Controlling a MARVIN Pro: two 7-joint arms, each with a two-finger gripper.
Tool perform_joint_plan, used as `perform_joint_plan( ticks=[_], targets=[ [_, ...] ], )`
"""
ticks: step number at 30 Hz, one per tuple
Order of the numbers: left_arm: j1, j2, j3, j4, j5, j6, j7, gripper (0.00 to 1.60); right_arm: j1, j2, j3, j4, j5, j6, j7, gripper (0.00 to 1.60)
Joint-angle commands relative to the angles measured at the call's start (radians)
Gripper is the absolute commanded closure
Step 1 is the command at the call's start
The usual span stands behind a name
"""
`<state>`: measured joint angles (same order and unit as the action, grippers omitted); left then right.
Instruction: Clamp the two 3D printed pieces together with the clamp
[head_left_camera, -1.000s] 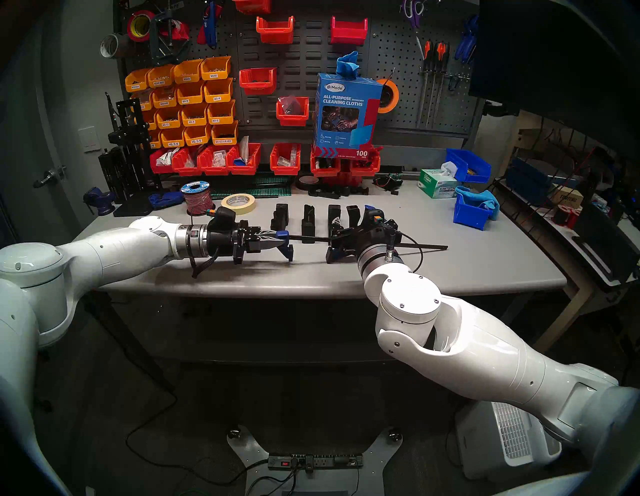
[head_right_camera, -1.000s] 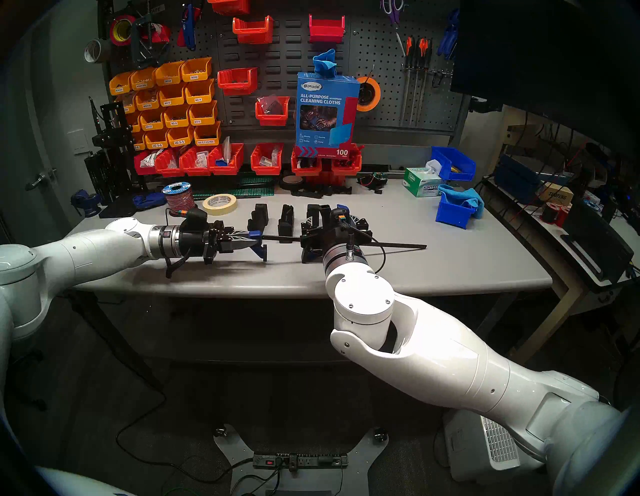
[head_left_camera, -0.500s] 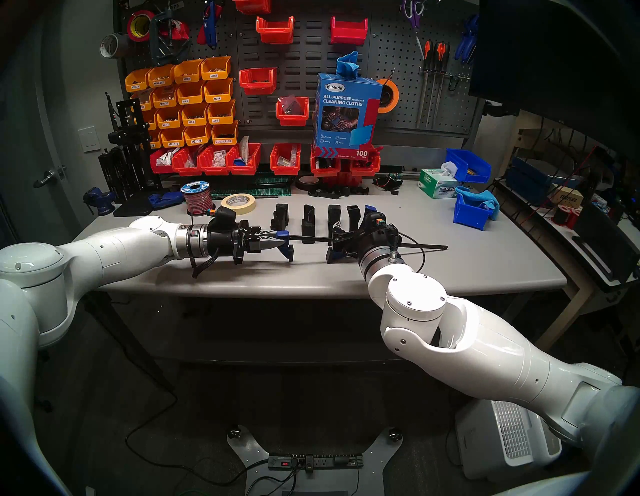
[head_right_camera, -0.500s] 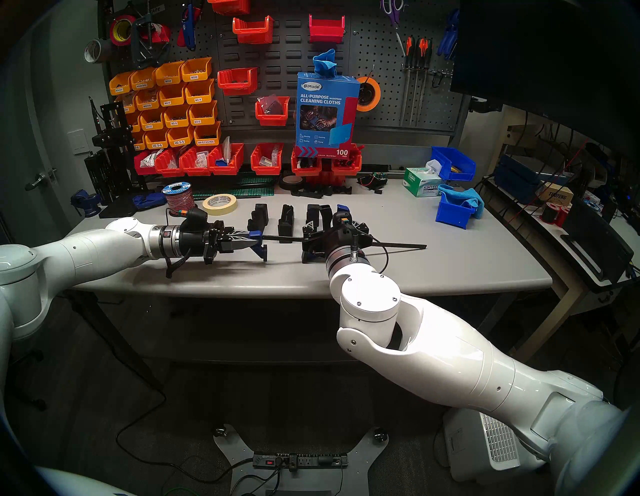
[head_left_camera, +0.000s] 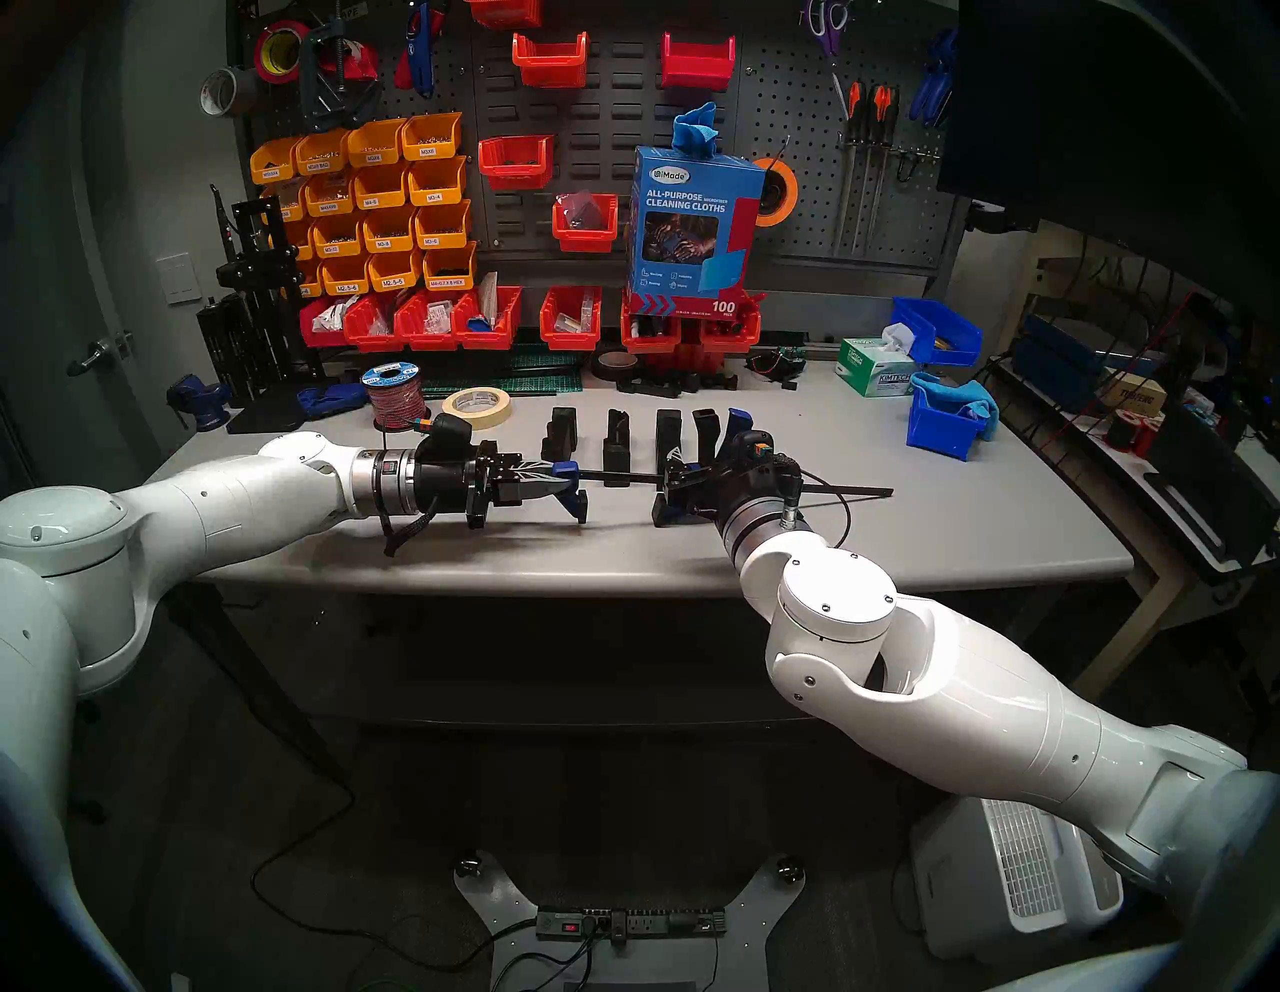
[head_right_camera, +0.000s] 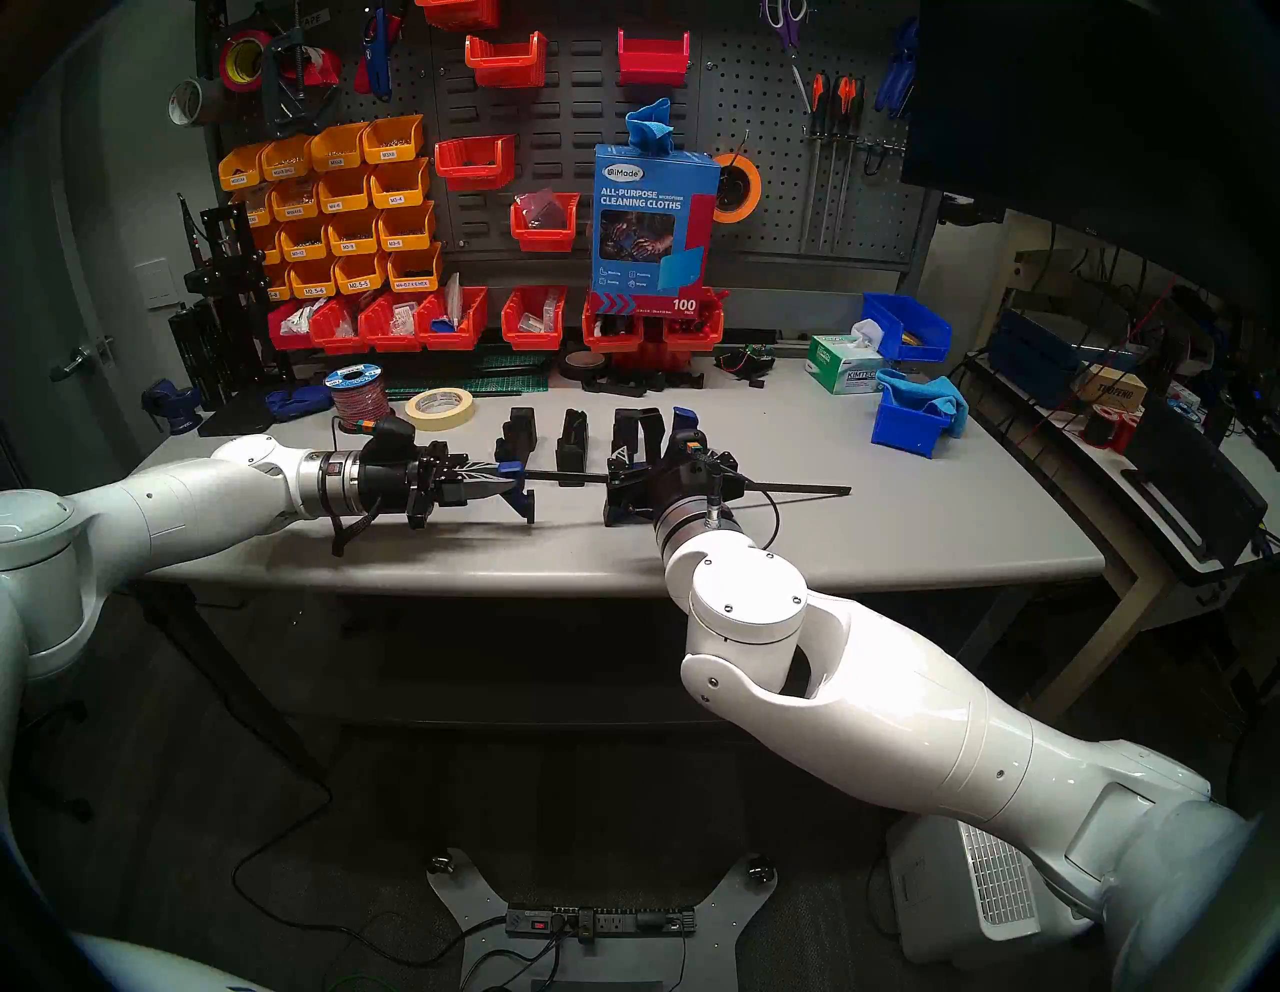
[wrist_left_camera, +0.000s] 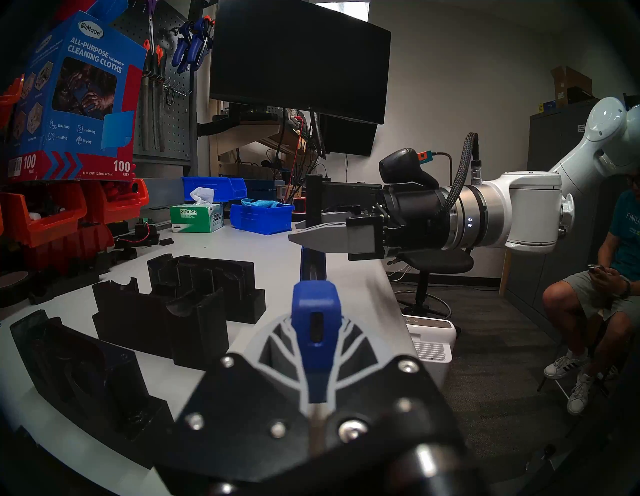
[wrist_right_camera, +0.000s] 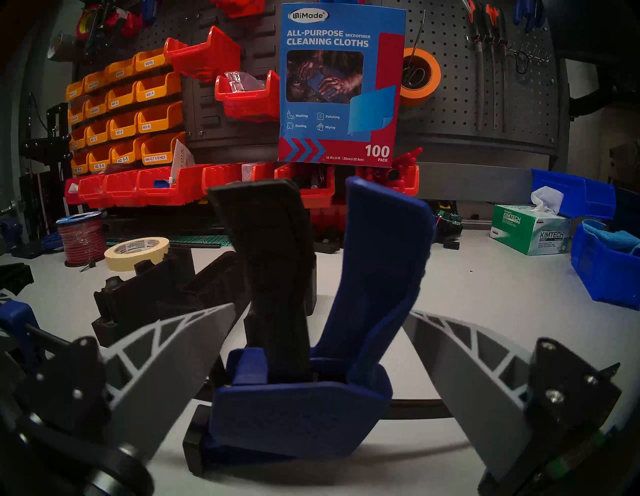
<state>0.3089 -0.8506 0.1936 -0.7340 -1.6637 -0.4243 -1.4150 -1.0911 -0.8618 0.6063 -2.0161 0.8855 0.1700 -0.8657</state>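
Observation:
The clamp is held up over the table (head_left_camera: 970, 526), its black bar (head_left_camera: 852, 492) running left to right. My left gripper (head_left_camera: 558, 478) is shut on the clamp's small blue end jaw (wrist_left_camera: 315, 311). My right gripper (wrist_right_camera: 318, 350) is open, one finger (wrist_right_camera: 166, 350) on each side of the blue handle (wrist_right_camera: 384, 263) and black lever (wrist_right_camera: 273, 263), touching neither. Three alike black printed pieces (head_left_camera: 562, 433) (head_left_camera: 616, 443) (head_left_camera: 668, 426) stand in a row just behind the bar; they also show in the left wrist view (wrist_left_camera: 156, 318).
A masking tape roll (head_left_camera: 478, 407) and a wire spool (head_left_camera: 393, 398) sit back left, a blue bin (head_left_camera: 945, 422) and tissue box (head_left_camera: 874, 367) back right. Low black parts (head_left_camera: 665, 381) lie by the red bins. A person (wrist_left_camera: 606, 277) sits right of the table.
My right arm's elbow and wrist have swung to the right, turning the open gripper slightly about the clamp's handle. The bar's right end shifted a little. The left arm has not moved.

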Motion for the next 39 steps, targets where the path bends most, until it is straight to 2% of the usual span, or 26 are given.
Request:
perform_joint_plan(
  ticks=[1,11,26,28,31,32,33,35,37,39],
  targets=[
    [-0.008,-0.001,-0.010,0.001,0.003,0.001,-0.069,1.60,-0.013,0.042,0.003,-0.008,-0.009,-0.018,0.020,0.00],
    [-0.007,-0.001,-0.014,0.002,0.005,0.002,-0.069,1.60,-0.026,0.058,0.014,-0.018,0.005,-0.029,0.037,0.00],
    [-0.005,-0.001,-0.019,0.002,0.009,0.003,-0.069,1.60,-0.028,0.042,0.009,0.000,-0.002,-0.036,0.040,0.00],
    [-0.004,-0.001,-0.020,0.002,0.010,0.004,-0.069,1.60,-0.027,0.040,0.007,0.003,-0.004,-0.035,0.039,0.16],
    [-0.004,-0.001,-0.021,0.002,0.011,0.004,-0.069,1.60,-0.027,0.037,0.006,0.004,-0.006,-0.033,0.036,0.65],
    [-0.004,0.000,-0.021,0.000,0.012,0.004,-0.069,1.60,-0.027,0.037,0.005,0.004,-0.007,-0.031,0.036,0.65],
    [-0.004,-0.001,-0.022,0.001,0.011,0.004,-0.069,1.60,-0.027,0.036,0.005,0.004,-0.008,-0.030,0.036,0.91],
    [-0.003,-0.001,-0.023,0.001,0.012,0.004,-0.069,1.60,-0.027,0.035,0.005,0.004,-0.010,-0.027,0.035,0.97],
    [-0.003,-0.001,-0.023,0.001,0.012,0.004,-0.069,1.60,-0.028,0.035,0.005,0.004,-0.013,-0.025,0.034,1.11],
    [-0.003,-0.001,-0.024,0.001,0.013,0.005,-0.069,1.60,-0.030,0.034,0.004,0.003,-0.015,-0.025,0.032,1.13]
  ],
)
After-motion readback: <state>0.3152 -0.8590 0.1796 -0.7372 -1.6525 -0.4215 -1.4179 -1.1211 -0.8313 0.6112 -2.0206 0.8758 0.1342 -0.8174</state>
